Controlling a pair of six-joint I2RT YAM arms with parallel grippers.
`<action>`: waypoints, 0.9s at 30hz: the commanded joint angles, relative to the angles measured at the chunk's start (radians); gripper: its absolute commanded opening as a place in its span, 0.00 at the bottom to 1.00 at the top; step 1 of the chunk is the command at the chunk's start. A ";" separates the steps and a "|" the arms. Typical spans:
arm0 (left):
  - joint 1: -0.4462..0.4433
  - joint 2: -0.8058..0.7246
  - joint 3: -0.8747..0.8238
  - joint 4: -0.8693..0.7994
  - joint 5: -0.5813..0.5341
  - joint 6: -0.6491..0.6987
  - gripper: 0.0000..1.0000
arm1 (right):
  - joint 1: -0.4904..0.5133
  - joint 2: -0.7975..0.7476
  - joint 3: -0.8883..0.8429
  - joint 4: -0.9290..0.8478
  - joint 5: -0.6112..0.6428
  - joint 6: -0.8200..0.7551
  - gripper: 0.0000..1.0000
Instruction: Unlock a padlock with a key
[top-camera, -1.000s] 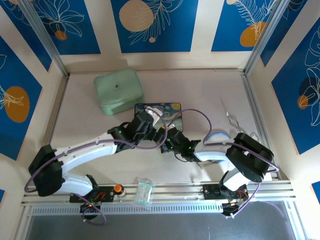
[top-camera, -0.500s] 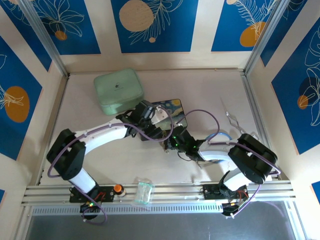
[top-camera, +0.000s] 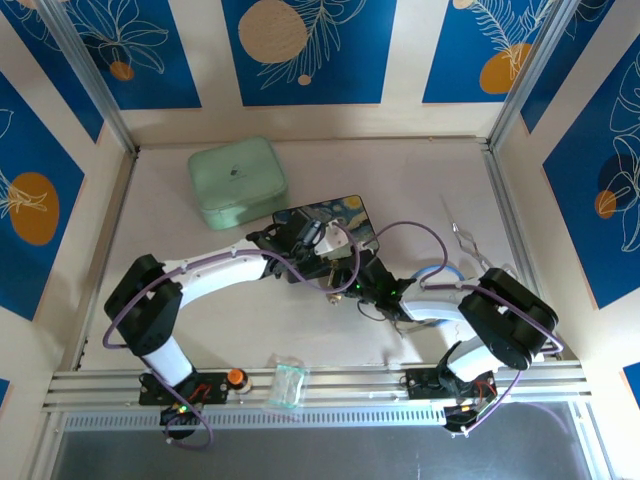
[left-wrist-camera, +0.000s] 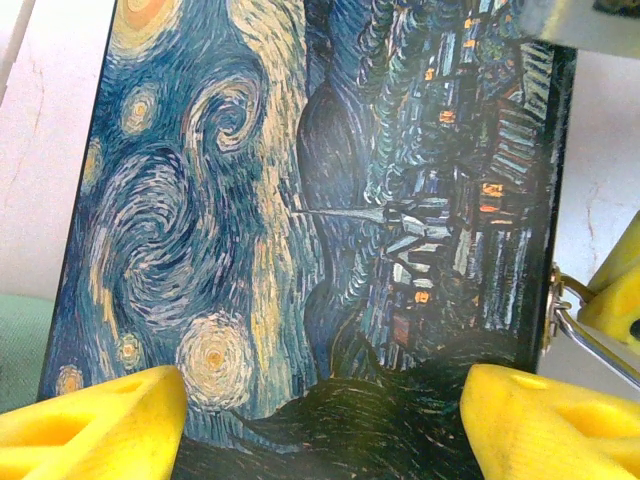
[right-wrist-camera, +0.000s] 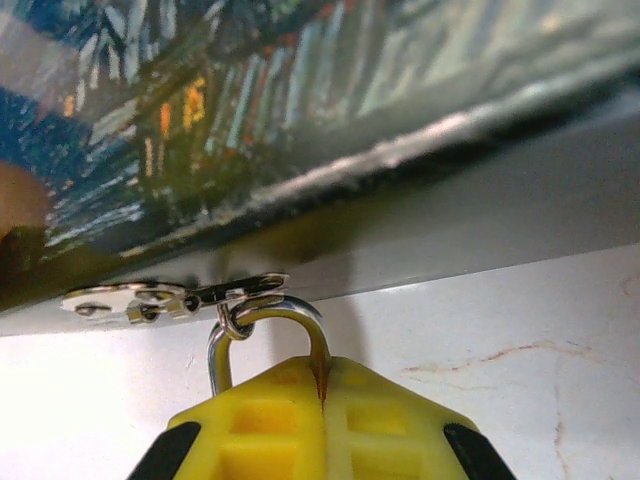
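With the right gripper (right-wrist-camera: 320, 385) clamping the padlock (right-wrist-camera: 300, 310), whose shackle is hanging through the box's (right-wrist-camera: 300, 100) clasp (right-wrist-camera: 170, 297), the left gripper (left-wrist-camera: 320, 415) is straddling the box with fingers spread and should be closing squarely to steady it.

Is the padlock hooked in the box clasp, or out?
Hooked in: the padlock shackle passes through a ring on the clasp, above the right gripper.

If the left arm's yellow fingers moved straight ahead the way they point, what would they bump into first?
Most likely the painted box's lid: the open left gripper faces it squarely with nothing in between, though the gap is hard to judge.
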 joint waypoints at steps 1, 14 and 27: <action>-0.010 0.032 -0.056 -0.099 0.061 -0.038 0.77 | -0.010 0.001 -0.029 -0.081 0.010 0.050 0.00; 0.014 -0.083 0.077 -0.199 0.117 -0.080 0.99 | -0.024 -0.003 -0.040 -0.095 0.013 0.025 0.00; -0.029 -0.007 0.019 -0.217 0.149 -0.114 0.92 | -0.054 0.000 -0.052 -0.083 -0.018 0.031 0.00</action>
